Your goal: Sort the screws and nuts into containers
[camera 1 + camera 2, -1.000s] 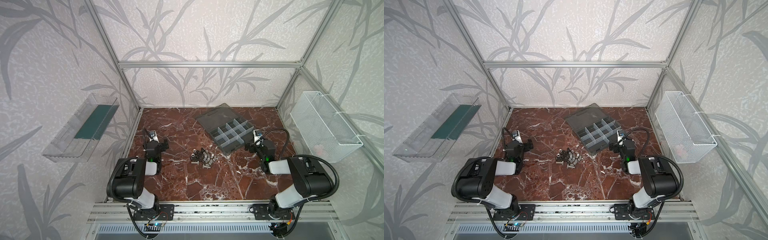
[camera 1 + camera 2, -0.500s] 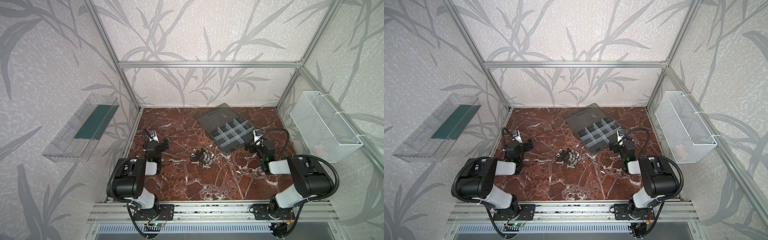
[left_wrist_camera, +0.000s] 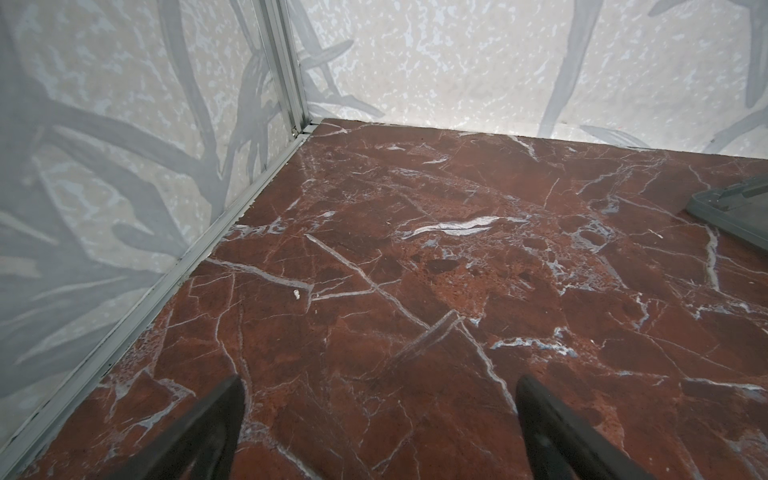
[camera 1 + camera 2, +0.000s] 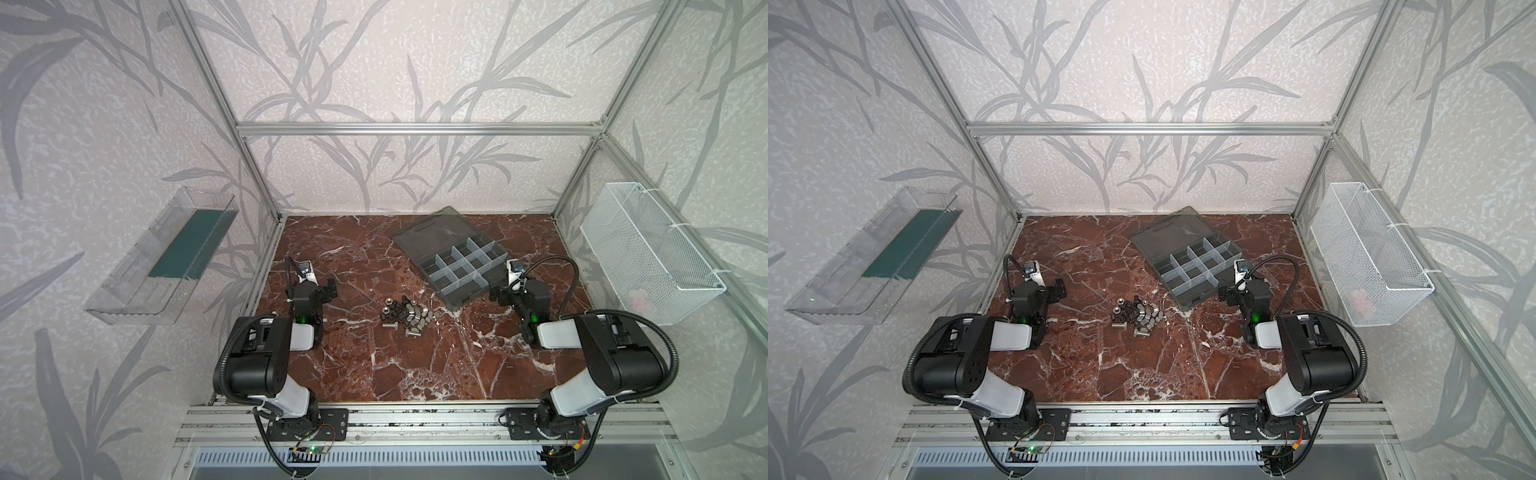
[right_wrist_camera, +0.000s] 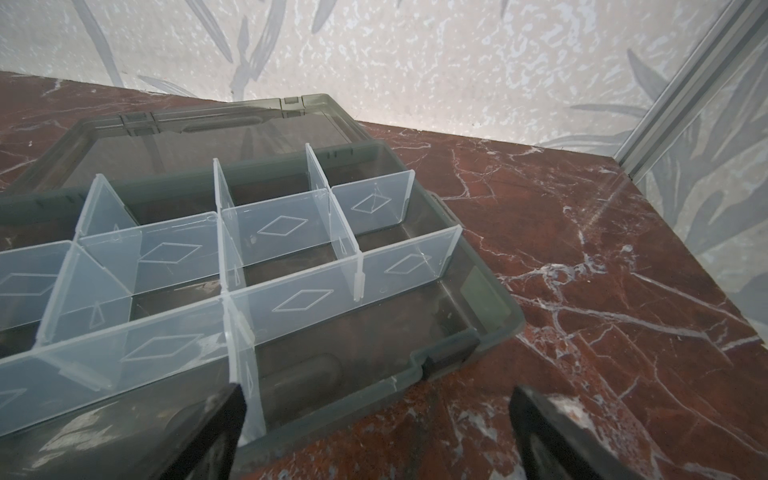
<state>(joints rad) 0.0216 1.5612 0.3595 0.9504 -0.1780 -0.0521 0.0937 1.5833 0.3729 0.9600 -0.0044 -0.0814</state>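
The screws [image 4: 411, 331] and nuts [image 4: 386, 311] lie in one small heap on the red marble floor, mid-table in both top views, heap [image 4: 1137, 316]. Behind it to the right sits the smoky-grey organiser box [image 4: 461, 270] with its lid [image 4: 436, 232] laid flat open. Its containers [image 5: 374, 332] look bare in the right wrist view. My left gripper [image 4: 321, 287] rests low at the left, open, with only floor between its fingers [image 3: 232, 399]. My right gripper [image 4: 505, 291] is open at the box's near right corner [image 5: 490, 316], holding nothing.
A white wire-mesh basket [image 4: 648, 253] hangs on the right wall and a clear plastic tray [image 4: 162, 257] on the left wall. Aluminium frame rails [image 3: 232, 212] edge the floor. The box lid's corner [image 3: 731, 208] shows in the left wrist view.
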